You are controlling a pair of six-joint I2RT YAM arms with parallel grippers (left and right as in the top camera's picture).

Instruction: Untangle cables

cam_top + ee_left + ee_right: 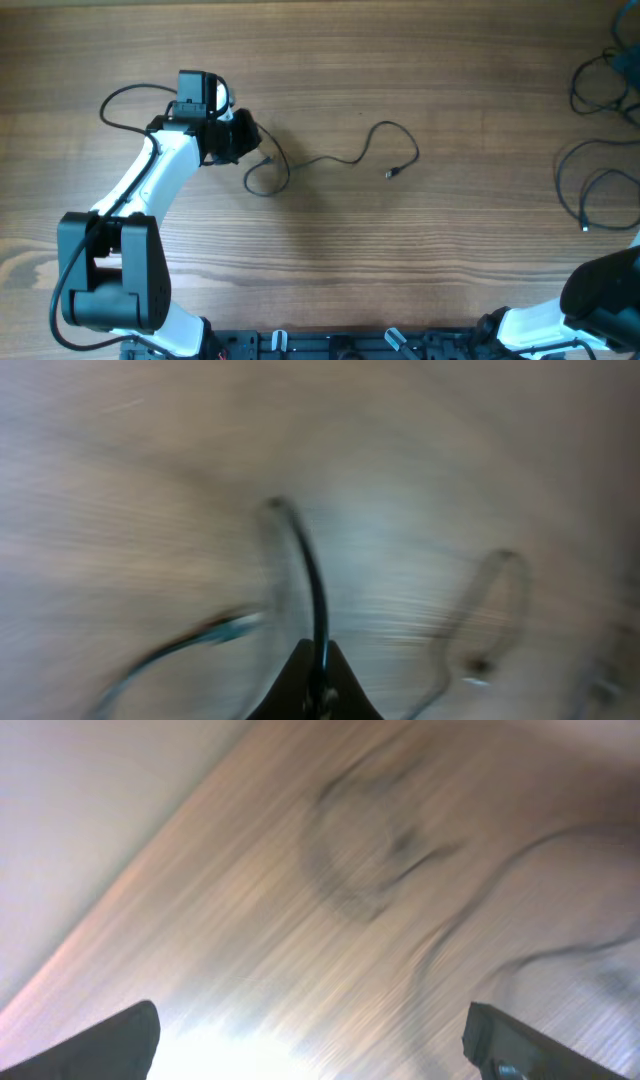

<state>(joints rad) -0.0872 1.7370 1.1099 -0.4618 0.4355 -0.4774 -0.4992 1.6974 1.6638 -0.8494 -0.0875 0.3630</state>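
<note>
Your left gripper (243,140) sits in the upper left of the overhead frame, clenched partway along a thin black cable (340,158). In the left wrist view the jaws meet at the bottom centre and the cord rises straight out from between them, though that view is smeared. From the grip the cable curls into a small loop (266,180) just beside the gripper. It then snakes right across the bare tabletop (400,270) to a plug end (393,174) near the middle of the frame.

Your right gripper (310,1025) is released, with its fingers spread to the two bottom corners of its own view and nothing between them. Blurred cords lie on the wood beyond it. They are probably the loose cables (597,85) along the right edge of the overhead frame, well apart from the one you hold.

The main risk is that small loop. If you pull the held part away quickly, the loop could cinch into a knot instead of opening. The grip is on a very thin cord, so a sharp tug could also slip it out of the jaws. Dragging the cable far to the right could bring its plug end back among the loose cables and snag it. On the right side, a blind reach from a smeared view could close on two cords at once.
</note>
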